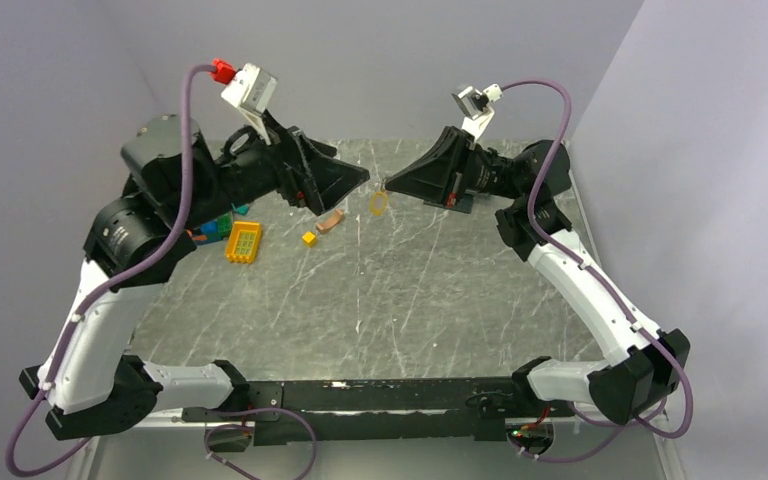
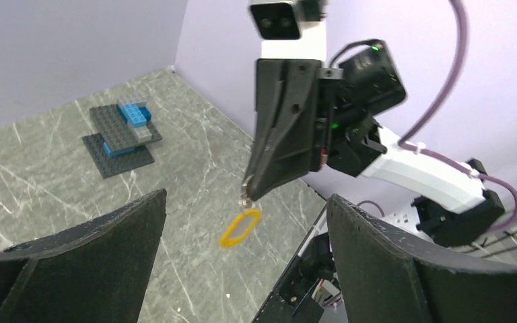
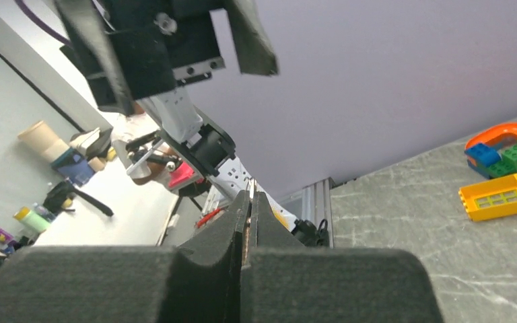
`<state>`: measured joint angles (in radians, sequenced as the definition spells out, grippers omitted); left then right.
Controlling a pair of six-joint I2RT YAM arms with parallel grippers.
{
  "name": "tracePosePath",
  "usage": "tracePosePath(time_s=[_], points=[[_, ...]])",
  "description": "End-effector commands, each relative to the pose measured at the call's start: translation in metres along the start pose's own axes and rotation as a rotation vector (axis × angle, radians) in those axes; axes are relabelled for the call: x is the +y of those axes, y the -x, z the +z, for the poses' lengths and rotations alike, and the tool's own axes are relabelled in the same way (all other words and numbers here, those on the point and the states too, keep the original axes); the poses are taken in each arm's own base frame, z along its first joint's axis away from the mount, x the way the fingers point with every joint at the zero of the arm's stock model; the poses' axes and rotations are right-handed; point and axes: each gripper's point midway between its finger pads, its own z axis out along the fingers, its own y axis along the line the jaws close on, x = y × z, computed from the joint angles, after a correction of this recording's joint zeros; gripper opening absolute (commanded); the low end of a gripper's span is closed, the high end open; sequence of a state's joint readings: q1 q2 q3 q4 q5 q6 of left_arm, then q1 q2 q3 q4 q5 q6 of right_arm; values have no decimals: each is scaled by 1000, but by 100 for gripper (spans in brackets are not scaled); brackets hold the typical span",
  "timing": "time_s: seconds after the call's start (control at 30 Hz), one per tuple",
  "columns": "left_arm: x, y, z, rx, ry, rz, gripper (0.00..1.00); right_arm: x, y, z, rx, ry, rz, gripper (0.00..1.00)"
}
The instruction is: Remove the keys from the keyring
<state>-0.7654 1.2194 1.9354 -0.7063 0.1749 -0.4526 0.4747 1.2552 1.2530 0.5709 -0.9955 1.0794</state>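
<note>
My right gripper is shut on the keyring, a tiny grey metal loop at its tip. In the right wrist view the ring shows only as a thin metal sliver between the closed fingers. The key piece, a small yellow oblong, hangs just below that tip above the table; it also shows in the left wrist view. My left gripper is open and empty, facing the right gripper's tip from a short way off. Its fingers stand wide apart just short of the ring and the yellow piece.
A small tan piece, a small yellow cube and an orange-yellow studded brick lie left of centre. An orange holder with blue and green blocks lies beyond the brick. Grey baseplates with blue bricks lie at the far right.
</note>
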Motion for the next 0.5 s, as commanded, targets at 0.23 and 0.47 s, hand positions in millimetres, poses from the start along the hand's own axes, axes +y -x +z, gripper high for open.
tracePosePath(time_s=[0.23, 0.47], points=[[-20, -45, -10, 240, -249, 22, 77, 24, -9, -4, 176, 53, -132, 0], [-26, -51, 0, 272, -315, -15, 62, 31, -14, -5, 209, 81, -129, 0]])
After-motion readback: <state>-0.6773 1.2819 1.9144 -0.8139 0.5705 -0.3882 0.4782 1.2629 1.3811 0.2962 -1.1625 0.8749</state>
